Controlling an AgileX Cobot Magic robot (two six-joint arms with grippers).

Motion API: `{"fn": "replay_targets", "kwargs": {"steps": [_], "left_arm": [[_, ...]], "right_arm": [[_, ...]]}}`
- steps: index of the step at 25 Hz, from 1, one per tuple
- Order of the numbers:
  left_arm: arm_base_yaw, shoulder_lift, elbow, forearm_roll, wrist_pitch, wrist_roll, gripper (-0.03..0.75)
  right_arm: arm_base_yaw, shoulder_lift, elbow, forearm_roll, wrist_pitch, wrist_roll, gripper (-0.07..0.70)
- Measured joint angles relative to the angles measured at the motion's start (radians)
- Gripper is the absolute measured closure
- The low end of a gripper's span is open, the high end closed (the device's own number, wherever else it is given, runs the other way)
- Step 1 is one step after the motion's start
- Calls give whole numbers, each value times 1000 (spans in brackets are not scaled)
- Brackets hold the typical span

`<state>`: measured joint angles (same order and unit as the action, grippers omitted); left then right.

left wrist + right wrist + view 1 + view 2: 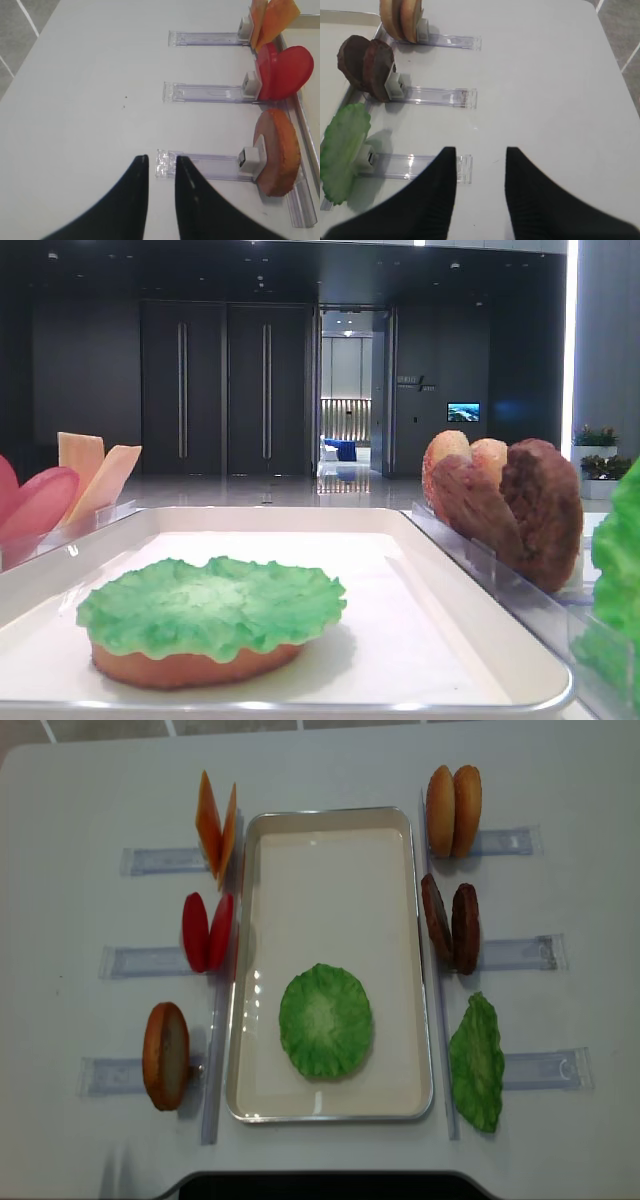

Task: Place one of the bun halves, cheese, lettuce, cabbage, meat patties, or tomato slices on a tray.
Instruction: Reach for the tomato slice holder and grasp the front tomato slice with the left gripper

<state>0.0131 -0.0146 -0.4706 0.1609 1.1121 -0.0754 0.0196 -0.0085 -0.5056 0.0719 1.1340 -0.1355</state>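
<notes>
On the white tray (330, 820) a ruffled green lettuce (325, 1020) lies on a bun half (185, 668) toward the near end. Left of the tray stand cheese (215, 820), tomato slices (207, 930) and one bun half (165, 1055) on edge. To the right of it stand two bun halves (453, 810), meat patties (450, 925) and another lettuce (477, 1060). My left gripper (161, 159) hovers over bare table beside the bun half (280, 150), its jaws slightly apart and empty. My right gripper (480, 150) is open and empty, right of the lettuce (342, 150).
Each upright piece leans in a clear plastic holder (150, 860) with a long rail running outward from the tray. Rails (440, 95) lie just ahead of both grippers. The white table's edge (615, 55) shows at the far right, floor beyond it.
</notes>
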Motion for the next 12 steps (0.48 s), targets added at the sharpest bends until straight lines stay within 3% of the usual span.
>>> {"fn": "replay_targets", "kwargs": {"steps": [12], "left_arm": [[0, 0, 0, 0, 0, 0, 575]], "right_arm": [[0, 0, 0, 0, 0, 0, 397]]}}
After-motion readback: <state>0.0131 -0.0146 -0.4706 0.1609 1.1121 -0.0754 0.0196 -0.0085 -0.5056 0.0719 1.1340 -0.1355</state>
